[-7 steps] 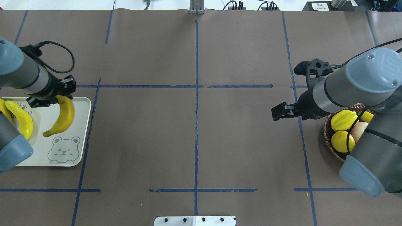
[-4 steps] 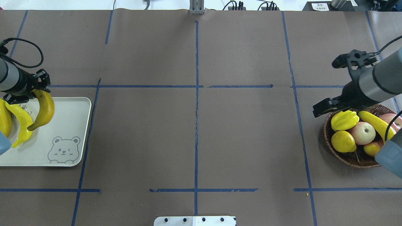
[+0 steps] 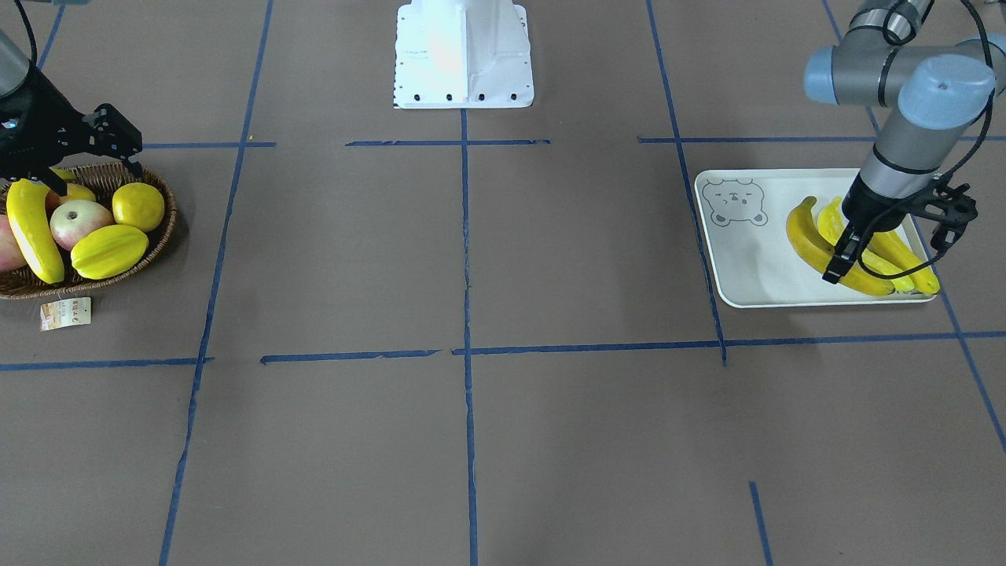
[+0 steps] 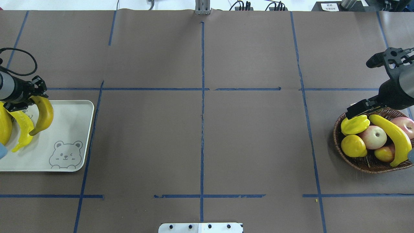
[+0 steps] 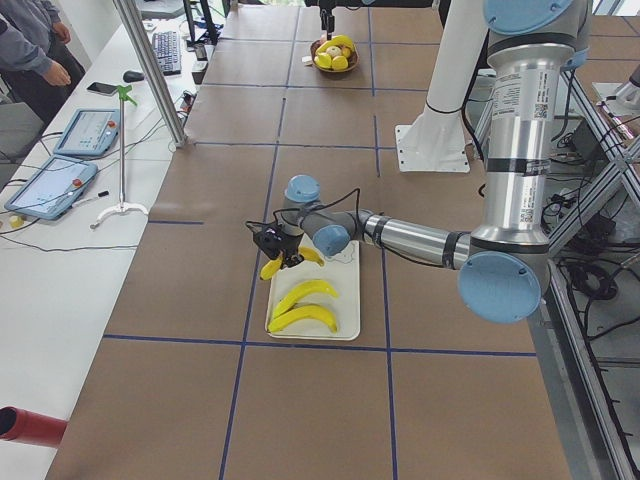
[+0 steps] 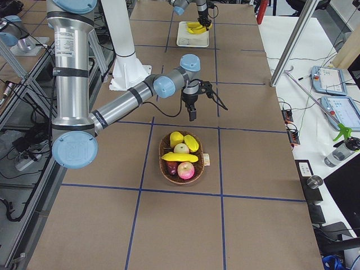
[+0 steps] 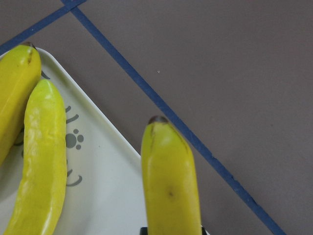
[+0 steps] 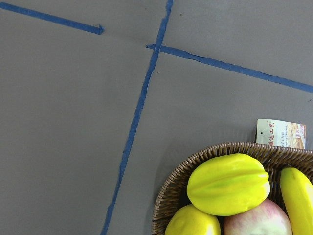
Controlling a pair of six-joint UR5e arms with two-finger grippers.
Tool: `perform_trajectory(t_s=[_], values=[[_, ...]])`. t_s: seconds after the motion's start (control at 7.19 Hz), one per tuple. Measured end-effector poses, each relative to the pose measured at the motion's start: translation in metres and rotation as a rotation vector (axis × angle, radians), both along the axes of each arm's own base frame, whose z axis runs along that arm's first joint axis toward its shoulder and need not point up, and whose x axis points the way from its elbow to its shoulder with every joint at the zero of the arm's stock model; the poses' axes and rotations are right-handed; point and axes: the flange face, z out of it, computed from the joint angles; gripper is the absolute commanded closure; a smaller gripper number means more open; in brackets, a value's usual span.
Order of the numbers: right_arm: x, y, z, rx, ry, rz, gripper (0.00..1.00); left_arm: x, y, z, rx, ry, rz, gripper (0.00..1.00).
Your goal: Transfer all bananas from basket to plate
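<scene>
Compared with a second ago, the left tool [image 4: 31,97] is farther toward the left edge of the overhead view. Then it carried the orange-yellow banana [image 4: 45,113] above the middle of the plate [image 4: 66,124]. Now that banana hangs just beside the two other bananas [image 4: 25,127], which lie on the plate. The right arm, which covered most of the basket [image 4: 337,142] a second ago, is drawn back to the view's right. This uncovers the last banana [image 4: 393,136], which lies across the fruit inside.

The left forearm reaches low and nearly level over the plate, wrist bent down. Its tool is clamped on the orange-yellow banana's middle. In the wrist view the banana's dark tip sits at the plate's rim, with the tabletop [image 4: 252,139] and a blue tape line beyond it. I cannot tell whether the banana touches the plate.

The right tool [image 4: 358,109] hovers at the basket's far rim, just beside the starfruit [image 4: 354,124], and grips nothing. Its jaws are wide apart. In the basket the last banana rests beside an apple [image 4: 373,136], and a lemon [image 4: 353,145] lies below the starfruit. A paper tag [image 3: 66,313] lies on the tabletop against the basket.
</scene>
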Motion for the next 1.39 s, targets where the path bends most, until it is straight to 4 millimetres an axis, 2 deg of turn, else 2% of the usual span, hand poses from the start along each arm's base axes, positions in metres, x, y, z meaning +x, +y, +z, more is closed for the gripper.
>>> perform_trajectory(t_s=[0.14,0.28,0.42,0.56,0.7,0.84,1.11,1.39], values=[[0.001,0.000,0.000,0.001,0.000,-0.001,0.00,-0.002,0.006,0.009,-0.013,0.011,0.010,0.53],[0.001,0.000,0.000,0.001,0.000,-0.001,0.00,-0.006,0.014,0.015,-0.031,0.022,0.021,0.06],[0.001,0.000,0.000,0.001,0.001,0.000,0.00,-0.010,0.021,0.021,-0.035,0.028,0.029,0.00],[0.001,0.000,0.001,0.001,0.002,0.000,0.00,-0.013,0.027,0.025,-0.026,0.036,0.037,0.00],[0.003,0.001,0.002,-0.001,0.003,0.003,0.00,-0.015,0.031,0.020,-0.016,0.057,0.053,0.00],[0.008,0.002,0.005,-0.004,0.006,0.008,0.00,-0.017,0.036,-0.001,0.001,0.111,0.099,0.00],[0.034,0.015,0.028,0.010,0.030,-0.005,0.00,-0.028,0.043,-0.066,0.111,0.222,0.213,0.00],[0.069,0.043,0.066,0.033,0.046,-0.006,0.00,0.000,0.049,-0.136,0.257,0.282,0.295,0.00]])
